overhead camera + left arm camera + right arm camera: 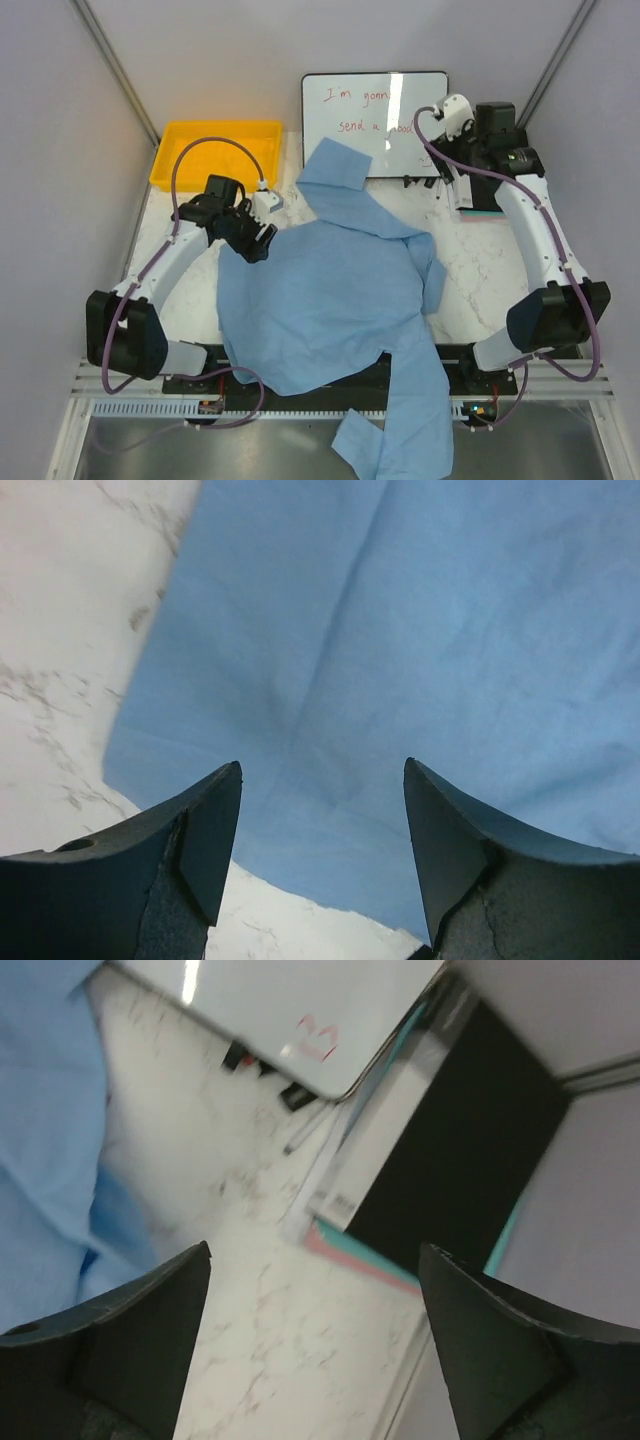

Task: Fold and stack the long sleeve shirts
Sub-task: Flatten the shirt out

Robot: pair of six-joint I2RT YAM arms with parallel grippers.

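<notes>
At far left, yellow tray (165, 165), left gripper (323, 780) agape, holding nothing, above edge of light blue shirt (330, 290), spread across table (482, 268) (one sleeve over the near edge), right gripper (315, 1260) wide open, empty, by whiteboard (375, 105).

**Colours in view**

Light blue is being shown by the shirt (330, 300). Yellow is being displayed by the tray (162, 176). Grey veining is being carried by the white table (480, 270), red writing by the whiteboard (375, 100).
</notes>
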